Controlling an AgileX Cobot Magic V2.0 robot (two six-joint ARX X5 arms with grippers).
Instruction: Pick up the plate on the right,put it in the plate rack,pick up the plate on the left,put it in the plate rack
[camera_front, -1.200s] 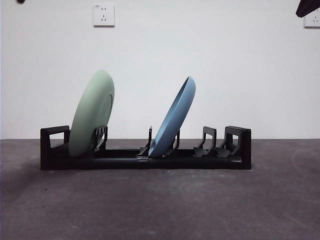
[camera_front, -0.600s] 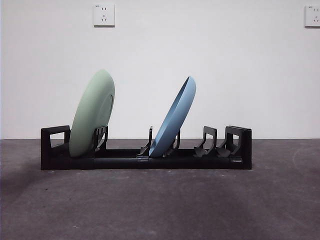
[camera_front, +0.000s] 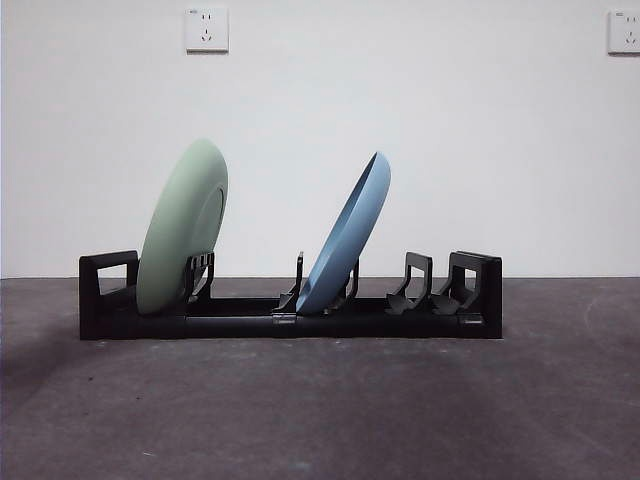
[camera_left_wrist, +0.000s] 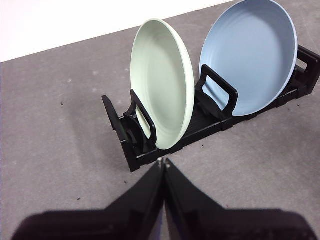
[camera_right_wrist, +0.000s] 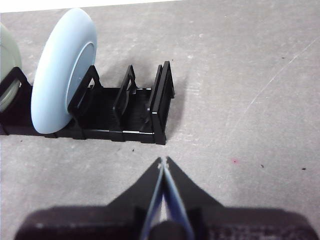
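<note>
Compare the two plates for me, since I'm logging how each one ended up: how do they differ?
The green plate sits at the plate rack's left end; the blue plate sits near its middle. The green plate stands steeper, while the blue plate leans further right. They also differ in colour: pale green against light blue. Both are round, stand on edge between prongs and lean the same way, with neither gripper touching them.

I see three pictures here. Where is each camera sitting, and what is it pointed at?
Front view: low, at table height, looking level across at the plate rack holding the green plate and the blue plate; no arm shows.
Left wrist view: on the left arm, above the rack's green-plate end; the left gripper shows, shut.
Right wrist view: on the right arm, above the rack's other end; the right gripper shows, shut.
All three views share the rack and both plates.
</note>
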